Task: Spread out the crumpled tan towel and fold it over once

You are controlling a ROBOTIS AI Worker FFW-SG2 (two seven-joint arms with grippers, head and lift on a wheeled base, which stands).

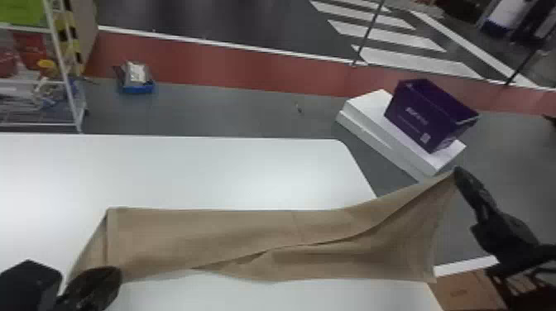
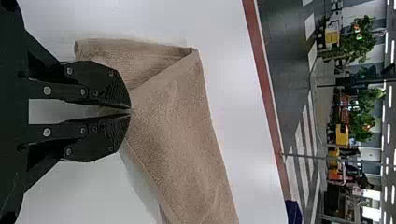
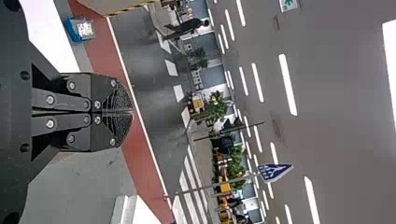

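Note:
The tan towel (image 1: 198,231) lies as a long band across the white table in the head view, its right part lifted past the table's right edge with a diagonal fold along it. My left gripper (image 1: 94,285) is at its near left corner; in the left wrist view the left gripper (image 2: 130,111) is shut on the towel (image 2: 177,126), which has a folded-over flap beside the fingers. Out to the right, my right gripper (image 1: 456,173) holds a raised corner of the towel. In the right wrist view the right gripper (image 3: 132,112) has its fingertips together.
The white table (image 1: 186,169) extends behind and in front of the towel. Beyond its right corner, a purple box (image 1: 426,116) stands on white boxes (image 1: 366,107) on the floor. A cardboard box (image 1: 465,291) sits at the lower right, and a wire shelf (image 1: 62,70) at the far left.

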